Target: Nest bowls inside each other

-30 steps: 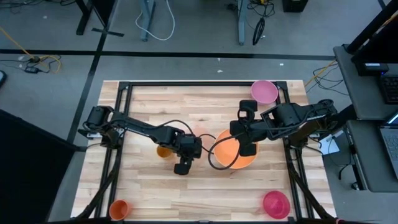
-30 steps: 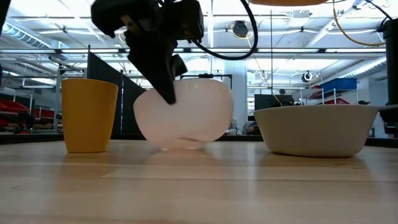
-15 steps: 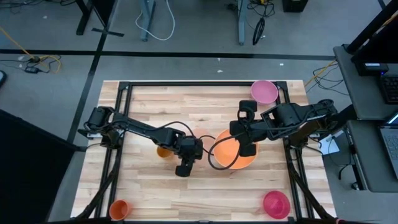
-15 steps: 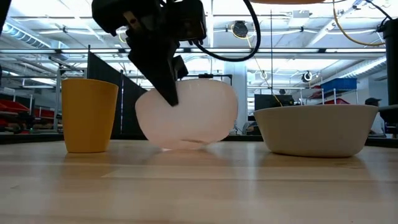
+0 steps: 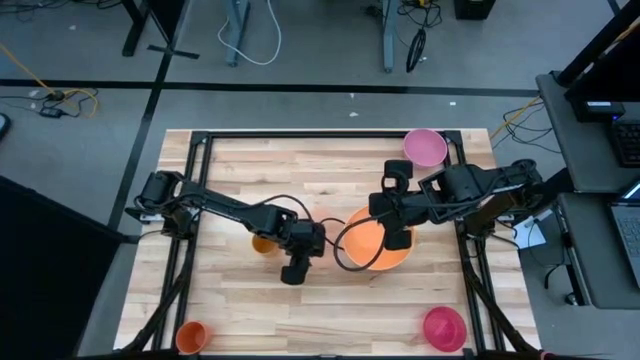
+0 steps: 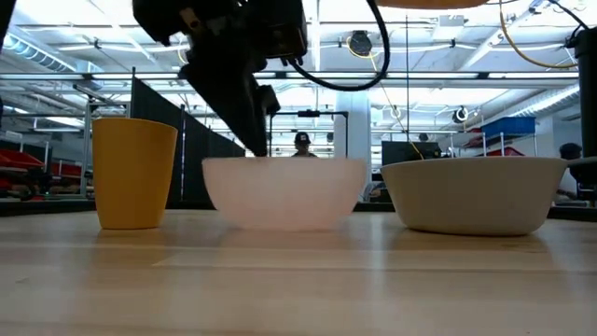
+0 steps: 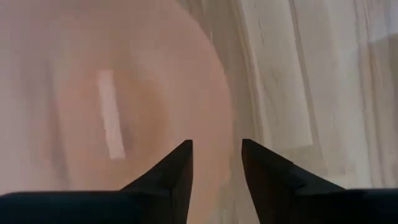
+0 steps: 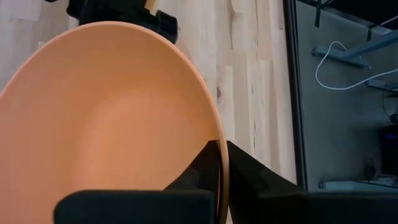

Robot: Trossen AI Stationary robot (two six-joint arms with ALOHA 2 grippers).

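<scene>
You see that the pale pink bowl [image 6: 284,192], tilted half a second ago, now sits flat on the table [image 6: 298,280] between the amber cup [image 6: 134,172] and the grey bowl [image 6: 474,194]. The left gripper [image 7: 216,158] has spread its fingers and seems to have let go of the rim. The right gripper [image 8: 221,163] pinches the orange bowl [image 8: 112,112] by its rim, above the table middle; the near side stays open.

Pale translucent pink bowl [image 6: 284,191] upright at bench centre, grey bowl [image 6: 474,193] upright just beside it, orange bowl [image 5: 378,240] raised above the grey one, rim pinched, mid pink bowl [image 5: 425,146] at far right corner, magenta bowl [image 5: 444,328] at near right corner.
</scene>
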